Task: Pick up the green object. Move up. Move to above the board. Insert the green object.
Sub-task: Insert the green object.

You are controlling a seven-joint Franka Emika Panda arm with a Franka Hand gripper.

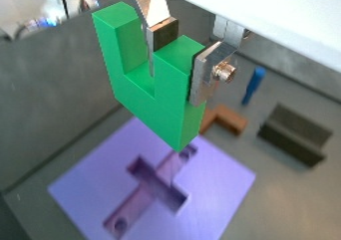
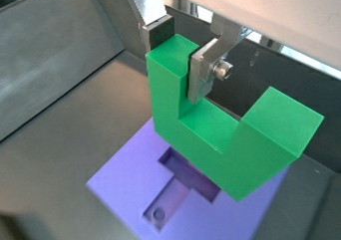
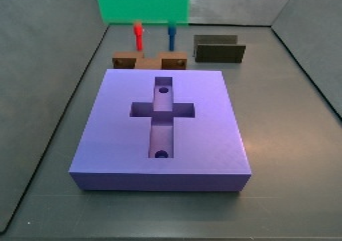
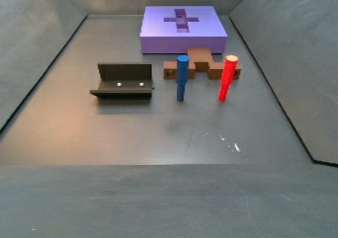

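Holding the green object (image 1: 150, 80) aloft, gripper (image 1: 186, 47) clamped on one upright prong, silver fingers (image 2: 204, 70) pinching it on both faces. Hanging above the board (image 3: 201, 135) in both wrist views, base pointing down, probably so the block can drop into the cross-shaped recess (image 3: 162, 120). Showing only as a green slab at the upper edge in a side view, well clear of the board. Recess and both round holes lying empty. Red peg (image 4: 227, 77) and blue peg (image 4: 183, 77) standing upright beside a brown block, apart from the board; fixture (image 4: 123, 80) nearby.
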